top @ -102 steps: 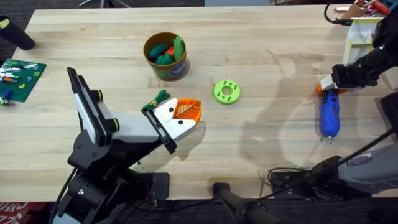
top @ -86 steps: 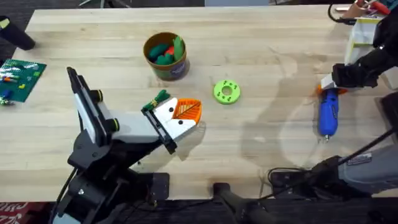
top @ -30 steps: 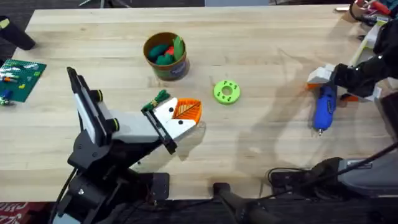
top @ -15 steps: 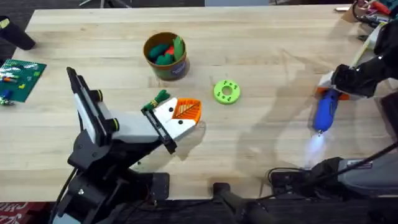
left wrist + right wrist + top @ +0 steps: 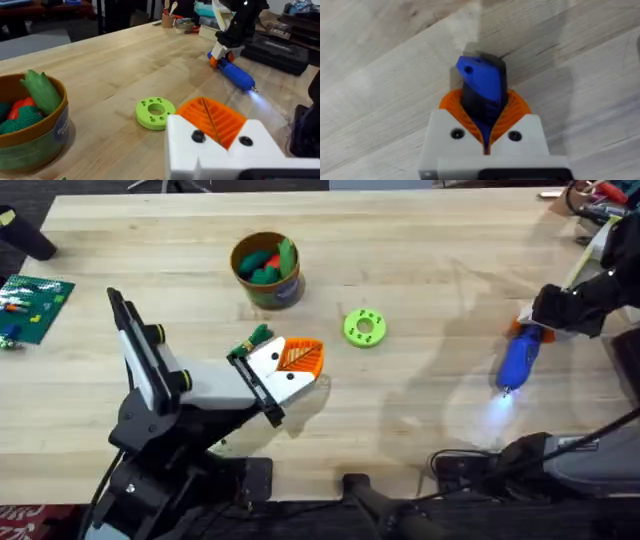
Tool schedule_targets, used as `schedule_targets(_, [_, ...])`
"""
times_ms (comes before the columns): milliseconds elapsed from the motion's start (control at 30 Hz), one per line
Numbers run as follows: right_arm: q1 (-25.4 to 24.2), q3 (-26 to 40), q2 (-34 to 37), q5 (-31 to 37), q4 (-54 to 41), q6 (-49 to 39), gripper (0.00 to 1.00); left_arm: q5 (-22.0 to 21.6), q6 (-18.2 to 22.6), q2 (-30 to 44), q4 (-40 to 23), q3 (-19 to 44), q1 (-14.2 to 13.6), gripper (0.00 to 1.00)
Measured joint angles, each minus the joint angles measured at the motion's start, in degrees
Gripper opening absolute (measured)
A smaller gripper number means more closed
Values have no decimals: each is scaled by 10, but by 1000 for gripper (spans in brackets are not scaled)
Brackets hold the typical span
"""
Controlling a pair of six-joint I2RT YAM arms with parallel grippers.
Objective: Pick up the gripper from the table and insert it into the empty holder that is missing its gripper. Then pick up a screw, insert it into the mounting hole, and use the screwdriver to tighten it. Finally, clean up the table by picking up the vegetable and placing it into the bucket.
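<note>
The right end effector (image 5: 535, 330) is gripping the screwdriver (image 5: 517, 360) by its blue-and-black body and is now holding it with its tip light glowing on the bench (image 5: 420, 260), which suggests the tightening step is starting. The screwdriver is hanging at the bench's 3 o'clock edge, its long axis tilted, bit pointing toward 7 o'clock. The left end effector (image 5: 300, 370) is resting mid-bench with its pads closed together, holding nothing.

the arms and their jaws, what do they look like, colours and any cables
Both arms are black with jointed links. The left gripper has white finger blocks with orange ribbed pads and dark screw heads; the left arm has small yellow-green dots at a joint. The right gripper is built the same, white with orange ribbing. Black cables run along the right arm's base.
</note>
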Motion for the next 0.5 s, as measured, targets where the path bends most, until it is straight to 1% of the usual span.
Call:
schedule_targets(133, [0,3,0,-3,-15,0,29,0,0,0,0,0,0,6])
schedule_targets(267, [0,20,3,-8,-61,-3,28,0,0,0,0,0,0,6])
schedule_targets(400, [0,70,5,-11,-108,-5,28,0,0,0,0,0,0,6])
schedule_targets(500, [0,113,5,-11,-127,-5,28,0,0,0,0,0,0,6])
